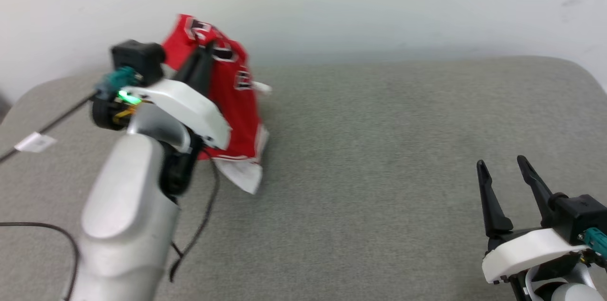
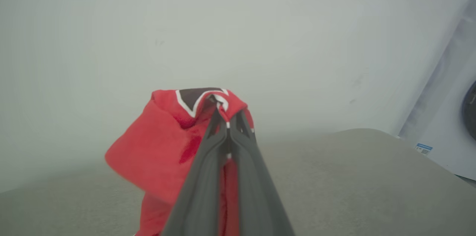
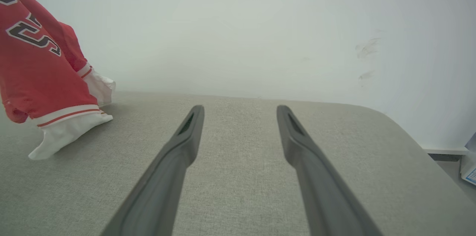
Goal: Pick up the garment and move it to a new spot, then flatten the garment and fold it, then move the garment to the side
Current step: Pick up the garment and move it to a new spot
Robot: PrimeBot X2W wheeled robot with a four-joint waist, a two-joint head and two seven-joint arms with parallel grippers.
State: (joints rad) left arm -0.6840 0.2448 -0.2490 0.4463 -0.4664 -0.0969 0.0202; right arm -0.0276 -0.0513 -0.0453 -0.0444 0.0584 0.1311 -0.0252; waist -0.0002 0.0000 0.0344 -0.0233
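The garment (image 1: 237, 102), a red sleeveless basketball jersey with a white inside and white-and-red striped trim, hangs bunched at the far left of the grey fabric-covered worktop (image 1: 379, 149), close to the pale wall (image 1: 379, 2). The left gripper (image 1: 210, 46) has its two long dark fingers pressed together on a fold near the top of the cloth. From the left wrist view, the left gripper (image 2: 223, 111) pinches the garment (image 2: 160, 154) right at a strip of white trim beside a dark patch, and the red cloth drapes down mostly on the left side of the fingers. The upper part of the jersey is lifted clear, while its lower edge, white lining turned out, rests crumpled on the worktop. In the right wrist view the garment (image 3: 37, 72) shows black, white-outlined figures across the red, and its white hem touches the grey surface.

The right gripper (image 1: 502, 162) sits at the near right, well apart from the jersey, with its fingers spread wide and nothing between them. Seen along its own fingers, the right gripper (image 3: 240, 109) hangs over bare worktop.

Thin black cables (image 1: 204, 225) trail from the silver left arm, and a small white tag (image 1: 35, 142) lies at the left edge.
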